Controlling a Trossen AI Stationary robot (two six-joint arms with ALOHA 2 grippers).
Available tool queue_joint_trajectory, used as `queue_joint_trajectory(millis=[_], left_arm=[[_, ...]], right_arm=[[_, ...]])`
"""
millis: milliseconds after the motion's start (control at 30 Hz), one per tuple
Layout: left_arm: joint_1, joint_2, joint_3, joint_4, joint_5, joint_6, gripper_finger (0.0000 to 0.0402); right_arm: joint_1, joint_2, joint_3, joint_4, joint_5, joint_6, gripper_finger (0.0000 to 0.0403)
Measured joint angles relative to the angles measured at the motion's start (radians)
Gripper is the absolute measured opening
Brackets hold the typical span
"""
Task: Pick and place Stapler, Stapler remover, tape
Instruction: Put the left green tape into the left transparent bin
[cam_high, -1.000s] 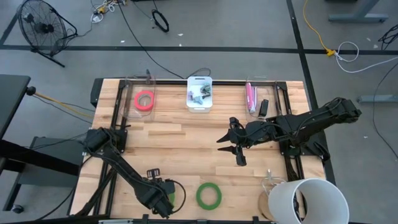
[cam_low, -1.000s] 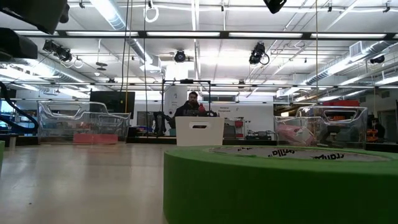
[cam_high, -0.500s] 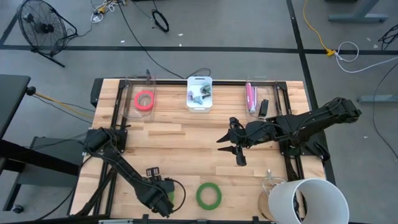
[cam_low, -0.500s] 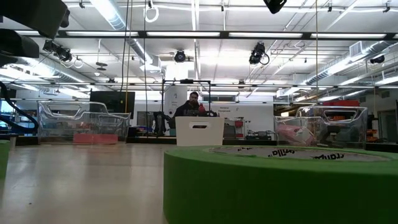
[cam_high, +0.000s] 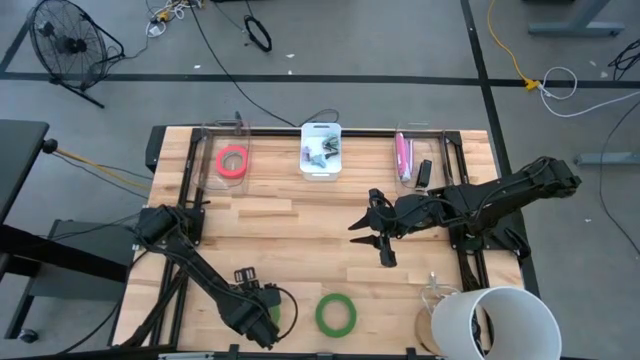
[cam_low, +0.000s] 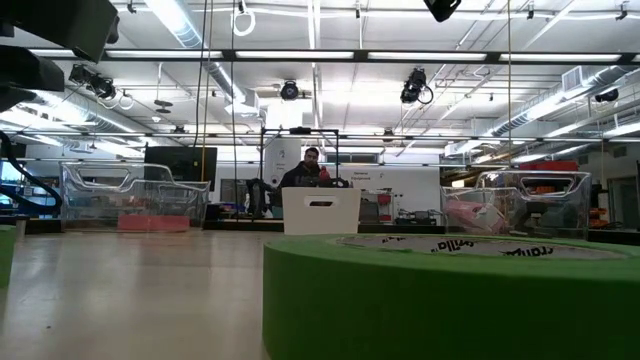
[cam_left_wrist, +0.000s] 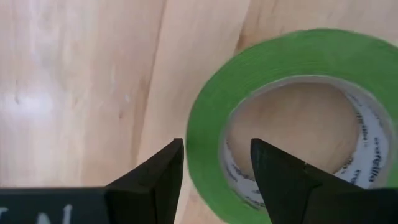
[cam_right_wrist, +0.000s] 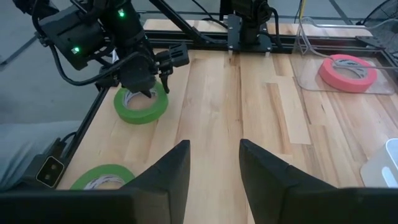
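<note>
Your left hand (cam_high: 262, 318) is down at the near-left corner of the bench (cam_high: 290, 225), straddling the rim of a green tape roll (cam_left_wrist: 292, 118). One finger (cam_left_wrist: 152, 180) sits outside the ring, the other inside its open centre. The jaws are parted around the tape wall; contact isn't visible, so you can't call it gripped. That roll lies flat on the wood.

A second green tape roll (cam_high: 336, 314) lies flat just beside it, toward the bench middle along the near edge. The lower right of the low view is filled by its side.

The red-pink tape roll (cam_high: 232, 160) lies in the clear tray (cam_high: 212, 135) at the far-left of the bench.

Your right hand (cam_high: 372, 234) hangs over mid-bench, well apart from all the tape, fingers spread open and holding nothing.

White bin (cam_high: 322, 150) stands at the far edge centre with small metal items in it. Another clear tray (cam_high: 412, 135) at the far right holds a pink item. White bucket (cam_high: 495, 322) stands at the near-right corner.

A person (cam_low: 309, 172) shows in the room behind the bench, in the low view.
</note>
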Motion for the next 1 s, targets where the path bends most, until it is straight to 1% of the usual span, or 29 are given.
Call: queue_joint_trajectory(millis=[233, 467, 567, 633, 733, 867, 1000], left_arm=[[0.011, 0.007, -0.014, 0.029, -0.006, 0.001, 0.0193], [0.047, -0.009, -0.177, 0.193, 0.046, 0.019, 0.0191], [0.059, -0.013, -0.200, 0.229, 0.057, 0.080, 0.0173], [0.069, -0.012, -0.201, 0.240, 0.055, 0.107, 0.0147], [0.080, -0.014, -0.185, 0.233, 0.028, 0.156, 0.0091], [0.099, -0.015, -0.152, 0.194, -0.017, 0.233, 0.0086], [0.134, -0.021, -0.131, 0.090, -0.134, 0.241, 0.0086]], right_arm=[[0.000, 0.000, 0.000, 0.000, 0.000, 0.000, 0.0137], [0.000, 0.000, -0.001, -0.001, 0.000, 0.000, 0.0137], [0.000, 0.000, -0.001, -0.002, 0.001, -0.001, 0.0137], [0.000, 0.000, -0.001, -0.002, 0.001, -0.001, 0.0137], [0.000, 0.000, -0.001, -0.002, 0.002, -0.002, 0.0137], [0.000, 0.000, -0.001, -0.001, 0.002, -0.001, 0.0137], [0.000, 0.000, -0.001, -0.002, 0.002, -0.002, 0.0137]])
